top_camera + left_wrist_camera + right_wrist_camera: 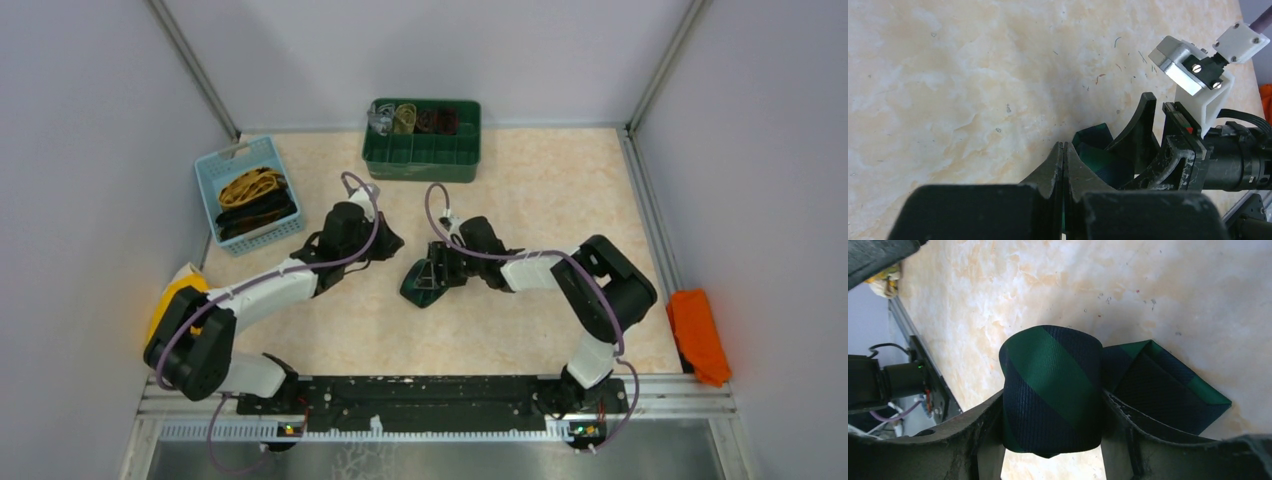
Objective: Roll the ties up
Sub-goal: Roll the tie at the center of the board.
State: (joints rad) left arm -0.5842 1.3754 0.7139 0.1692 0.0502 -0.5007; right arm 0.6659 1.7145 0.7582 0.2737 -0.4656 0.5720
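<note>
A dark green tie with navy stripes (pixel 1050 385) is wound into a roll, and its pointed end (pixel 1168 390) lies flat on the table beside the roll. My right gripper (pixel 1050 440) is part open around the roll, one finger on each side. From above, the tie (pixel 420 287) sits at mid-table under the right gripper (pixel 432 272). My left gripper (pixel 1064 147) is shut with its jaws pressed together, just left of the tie (pixel 1100 155). It also shows in the top view (pixel 385 243). I see nothing gripped in it.
A green bin (pixel 425 160) at the back holds several rolled ties (pixel 420 120). A light blue basket (pixel 212 180) at the left holds loose mustard-yellow and black ties (pixel 255 200). A yellow cloth (pixel 170 295) lies at the left edge, an orange cloth (pixel 698 335) at the right.
</note>
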